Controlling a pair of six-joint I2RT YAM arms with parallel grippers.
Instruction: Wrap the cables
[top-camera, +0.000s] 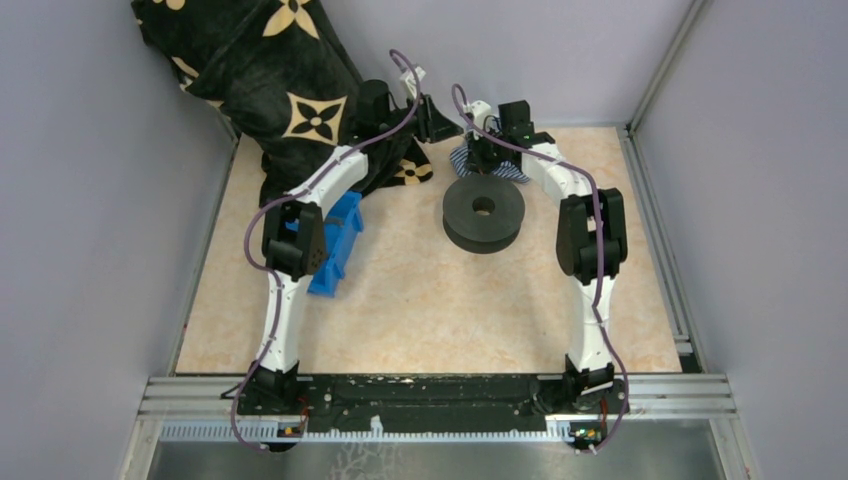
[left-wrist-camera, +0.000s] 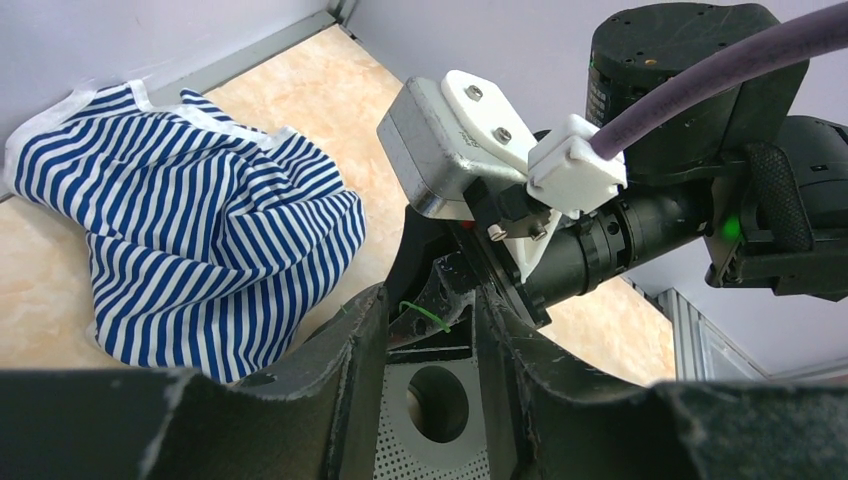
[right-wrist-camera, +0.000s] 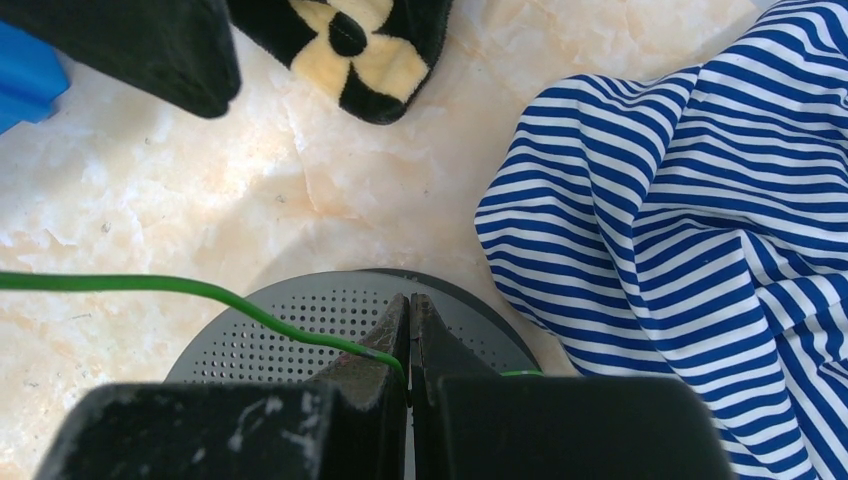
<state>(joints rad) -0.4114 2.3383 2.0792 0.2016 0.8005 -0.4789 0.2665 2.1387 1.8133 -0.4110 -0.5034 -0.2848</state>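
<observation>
The cable (right-wrist-camera: 200, 290) is a thin green wire. My right gripper (right-wrist-camera: 411, 300) is shut on it just above the black spool (right-wrist-camera: 300, 330), and from the pinch the wire runs off to the left. In the left wrist view a short green bit of cable (left-wrist-camera: 425, 314) shows in the gap of my left gripper (left-wrist-camera: 430, 297). Its jaws stand part open well above the right gripper's tips and touch no wire. In the top view both grippers, left (top-camera: 440, 120) and right (top-camera: 480, 150), are behind the spool (top-camera: 484, 215); the wire is too thin to see there.
A blue-and-white striped cloth (top-camera: 495, 168) lies crumpled just behind the spool, under the right gripper. A black blanket with cream flowers (top-camera: 270, 80) fills the back left corner. A blue plastic block (top-camera: 338, 240) sits beside the left arm. Grey walls and metal rails enclose the table.
</observation>
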